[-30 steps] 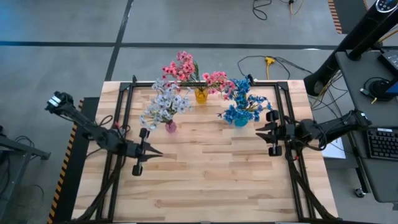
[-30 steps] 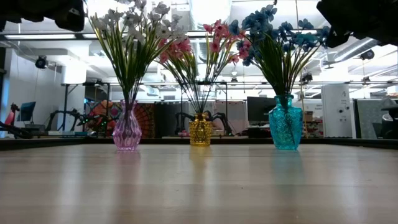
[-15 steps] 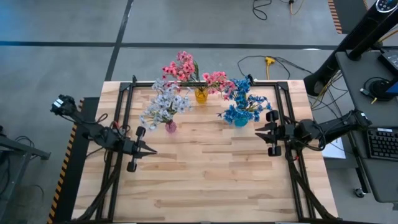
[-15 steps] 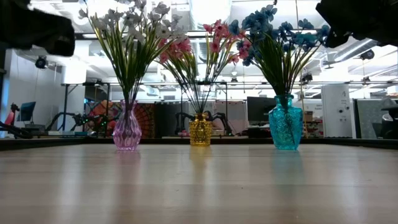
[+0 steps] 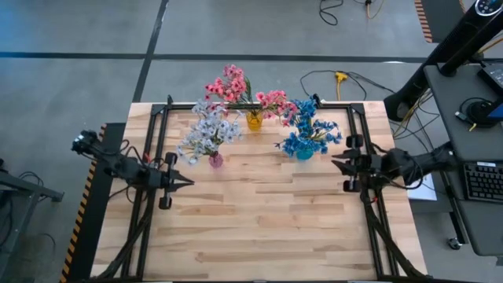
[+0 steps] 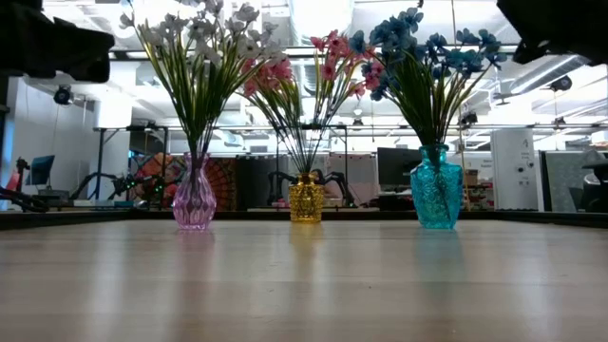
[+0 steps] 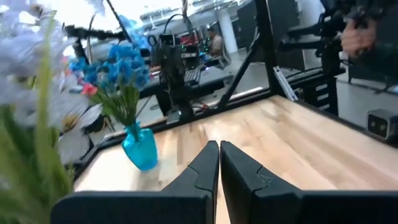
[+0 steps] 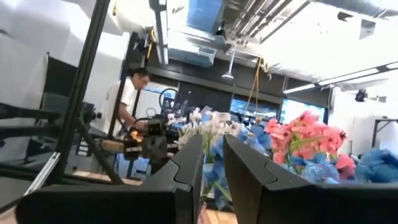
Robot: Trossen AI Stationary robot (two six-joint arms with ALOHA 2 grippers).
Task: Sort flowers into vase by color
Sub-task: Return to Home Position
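Three vases stand upright on the far half of the wooden table. A pink glass vase holds the white-lavender flowers. A yellow vase holds the pink flowers. A blue vase holds the blue flowers. My left gripper is shut and empty, hovering left and nearward of the pink vase. My right gripper hovers just right of the blue vase, narrowly open and empty.
A black metal frame runs along the table's left, far and right edges. Bare wood covers the near half of the table. A desk with a keyboard stands to the right. A person stands in the room beyond.
My left gripper has drawn back toward the table's left edge and a little toward the far edge, staying shut. My right gripper has pulled back slightly toward the right edge. The vases and flowers have not moved.
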